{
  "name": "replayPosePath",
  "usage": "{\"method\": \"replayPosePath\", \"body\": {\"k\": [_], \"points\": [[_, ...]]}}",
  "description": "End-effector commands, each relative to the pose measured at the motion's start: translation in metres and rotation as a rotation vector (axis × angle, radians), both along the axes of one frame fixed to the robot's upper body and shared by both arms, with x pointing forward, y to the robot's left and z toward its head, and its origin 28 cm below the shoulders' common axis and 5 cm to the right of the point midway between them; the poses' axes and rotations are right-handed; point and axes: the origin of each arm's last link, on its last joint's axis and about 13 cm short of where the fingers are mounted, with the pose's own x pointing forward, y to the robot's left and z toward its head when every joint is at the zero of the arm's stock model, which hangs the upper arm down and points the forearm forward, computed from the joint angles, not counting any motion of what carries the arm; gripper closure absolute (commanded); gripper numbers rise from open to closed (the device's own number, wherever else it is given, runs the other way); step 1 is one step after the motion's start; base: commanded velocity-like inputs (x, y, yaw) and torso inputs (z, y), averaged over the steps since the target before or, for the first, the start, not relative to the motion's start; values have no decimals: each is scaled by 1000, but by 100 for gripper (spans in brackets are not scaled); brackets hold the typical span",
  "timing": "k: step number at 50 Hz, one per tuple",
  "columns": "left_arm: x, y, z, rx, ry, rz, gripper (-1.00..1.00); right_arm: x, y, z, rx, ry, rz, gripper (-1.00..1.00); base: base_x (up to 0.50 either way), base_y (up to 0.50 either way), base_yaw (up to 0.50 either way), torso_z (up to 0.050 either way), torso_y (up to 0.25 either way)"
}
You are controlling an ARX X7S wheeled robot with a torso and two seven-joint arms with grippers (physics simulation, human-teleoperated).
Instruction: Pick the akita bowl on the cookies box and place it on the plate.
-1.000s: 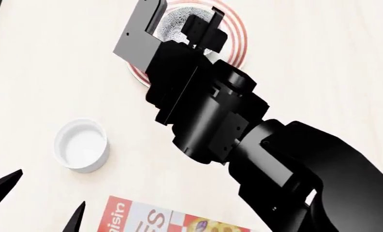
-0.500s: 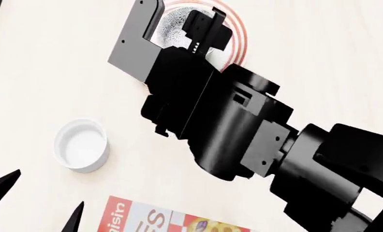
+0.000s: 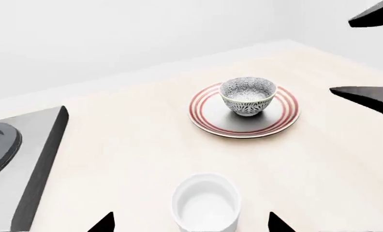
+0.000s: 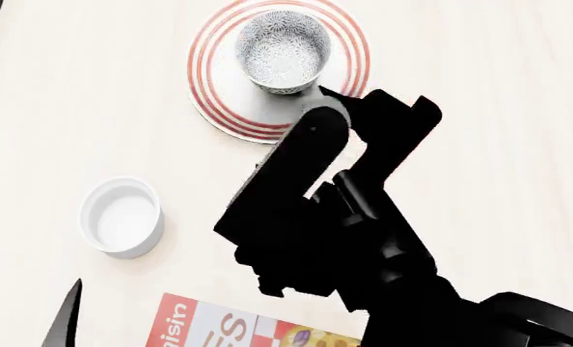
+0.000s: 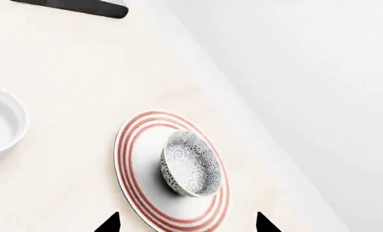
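Note:
The speckled akita bowl (image 4: 284, 50) stands upright on the red-ringed plate (image 4: 209, 83) at the far side of the table. It shows the same way in the left wrist view, bowl (image 3: 247, 95) on plate (image 3: 243, 129), and in the right wrist view, bowl (image 5: 190, 164) on plate (image 5: 135, 164). My right gripper (image 4: 373, 107) hangs open just on the near side of the plate, holding nothing; its tips (image 5: 186, 224) frame the plate's rim. My left gripper (image 3: 190, 227) is open on the near side of the white cup. The cookies box (image 4: 209, 329) lies at the near edge, partly behind my right arm.
A plain white cup (image 4: 122, 217) sits left of centre, between the box and the plate. A dark stove top (image 3: 17, 154) borders the table's left side. Beyond the plate the table ends at a pale wall (image 5: 295, 72).
My right gripper, earlier closed in around the bowl over the plate, has drawn back toward me and turned. The bowl now stands uncovered on the plate.

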Motion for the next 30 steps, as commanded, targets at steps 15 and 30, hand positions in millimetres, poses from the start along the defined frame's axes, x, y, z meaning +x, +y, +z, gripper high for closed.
{"method": "replayPosePath", "body": {"k": [15,30], "points": [[-28,13,6,-151,-390,265,-100,-125,-36,-61,451,-562,-95,-100,0,0,0,0,0],[-39,17,0,-214,-532,371,-100,-154,-46,-65,540,-809,-91,-100,0,0,0,0,0]]}}
